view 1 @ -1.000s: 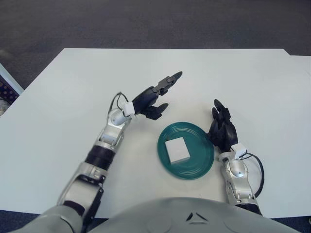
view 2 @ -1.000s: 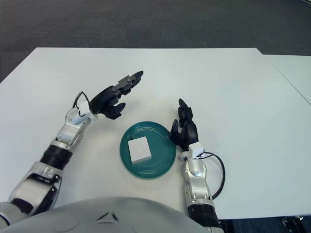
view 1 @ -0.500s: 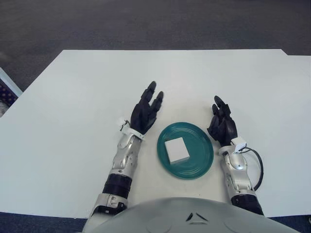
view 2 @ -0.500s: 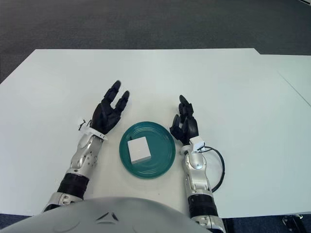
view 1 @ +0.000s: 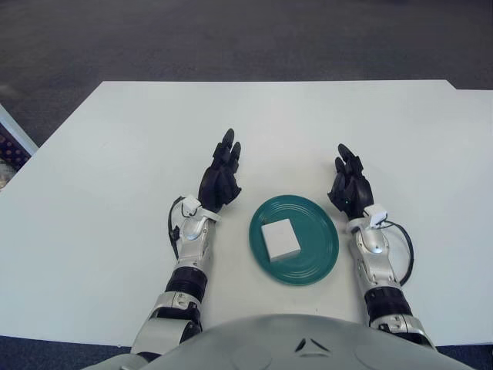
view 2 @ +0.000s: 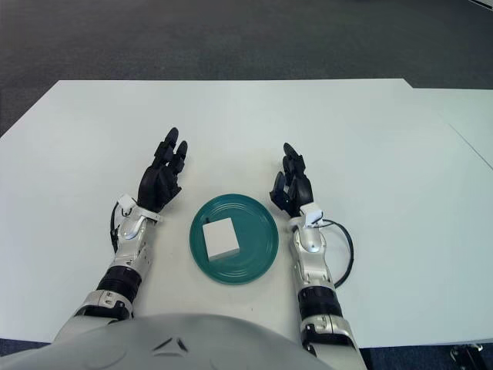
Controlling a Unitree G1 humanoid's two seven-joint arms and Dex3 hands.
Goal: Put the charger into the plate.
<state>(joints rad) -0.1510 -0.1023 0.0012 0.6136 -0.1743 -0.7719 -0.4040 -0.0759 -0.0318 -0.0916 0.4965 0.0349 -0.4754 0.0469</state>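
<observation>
One charger (view 1: pixel 280 237) lies in one plate (view 1: pixel 323 260); two robot hands apparently empty.

I'm seeing matte black three-finger hands, left hand (view 1: pixel 219 179) and right hand (view 1: pixel 350 187), on silver forearms with black joint bands. Small white tabs at both wrists, black cables looping beside them. Grey torso shell showing below.

You find nothing to read here: no text, label, brand, number or sign is legible on the white charger (view 1: pixel 280 237), on the green plate (view 1: pixel 319 260), or on the white table (view 1: pixel 108 154) they rest on.
</observation>
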